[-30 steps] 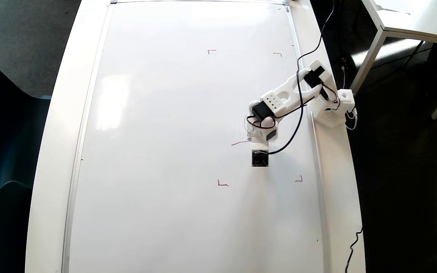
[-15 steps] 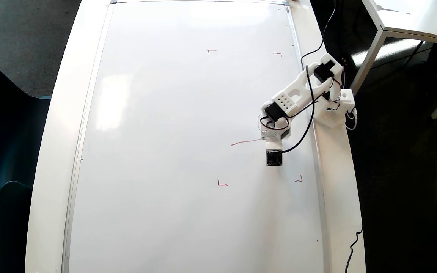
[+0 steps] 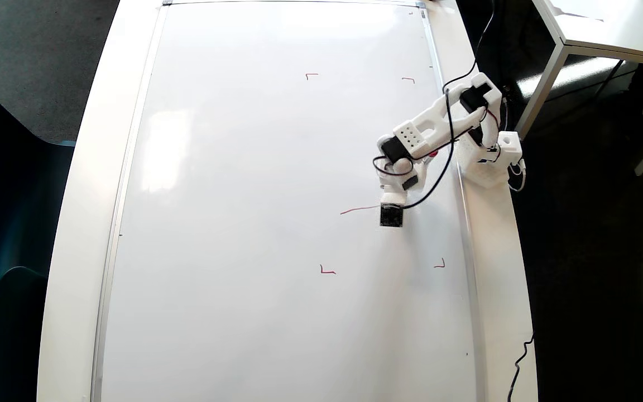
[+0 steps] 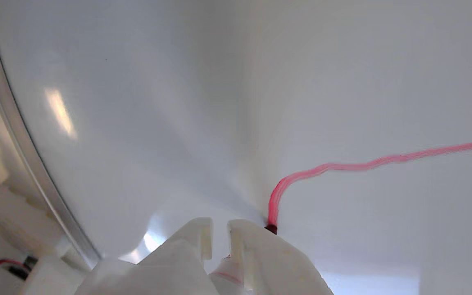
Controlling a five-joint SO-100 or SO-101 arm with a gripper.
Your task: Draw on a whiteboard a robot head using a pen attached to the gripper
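Reading the overhead view from left to right, we first meet bare whiteboard (image 3: 232, 223), glossy and unmarked on that side, lying flat on the white tabletop (image 3: 494, 268). Further right come the red corner ticks (image 3: 327, 271), two beyond the hand and two on its near side, and our hand (image 3: 391, 209) sits inside the box they mark, toward its right half.

The robot head (image 3: 359, 210) is so far only one thin red stroke. Its long axis runs nearly level across the overhead view, and its visible part lies to the left of the hand, with the rest running on beneath the hand.

In the wrist view the same stroke (image 4: 367, 166) comes in from the right edge, then bends down to the dark tip of the pen (image 4: 271, 228), which touches the board just beside the right prong of the hand (image 4: 219, 229). The two white prongs stand close with a narrow slot between them, and a bit of the pen barrel shows below them; we judge the hand pinches the pen, though the contact itself is hidden.

We judge the drawing barely begun. The coming stroke turns on this: the finished line trails away to one side of the tip, and the untouched area of the ticked box lies beyond the hand and to its right in the overhead view.
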